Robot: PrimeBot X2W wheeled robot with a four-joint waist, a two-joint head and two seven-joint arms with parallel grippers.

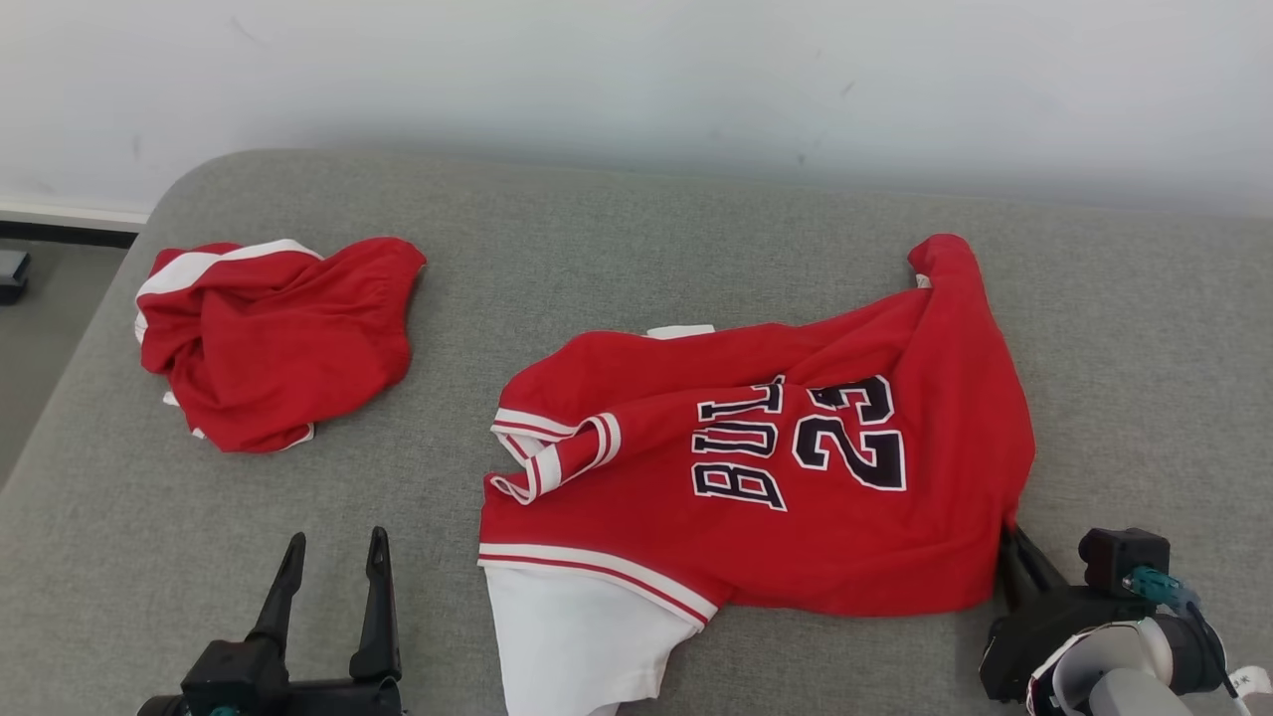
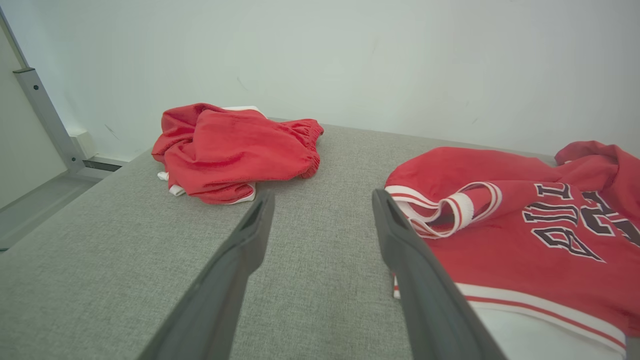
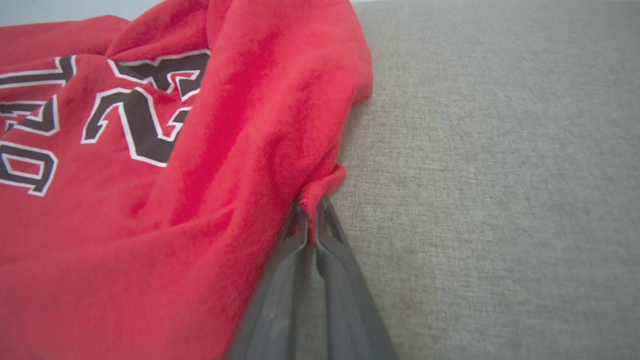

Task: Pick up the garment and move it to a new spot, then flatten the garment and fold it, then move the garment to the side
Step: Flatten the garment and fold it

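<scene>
The right gripper is clamped down, fingers pressed together on a small fold of red cloth at the edge of the jersey. The pinched bit stands up just above the fingertips, and the rest of the cloth spreads away to the gripper's left.

From the head camera, that grip sits at the jersey's near right corner, close to the near edge of the grey padded surface, on its right part.

The jersey itself lies rumpled from the middle of the surface toward the right. Its black "23" and part of a word read sideways. One red point reaches toward the far edge. A white-and-red striped trim is folded over near the jersey's left side, and a white panel sticks out from under the striped hem toward the near edge.

Over on the other side, the left gripper is spread wide near the near edge, left of the jersey. There is bare grey fabric between its fingers. It does not touch the surface.

Farther out, red shorts sit in a crumpled heap toward the far left corner, well apart from the jersey. A pale wall rises behind the far edge.
</scene>
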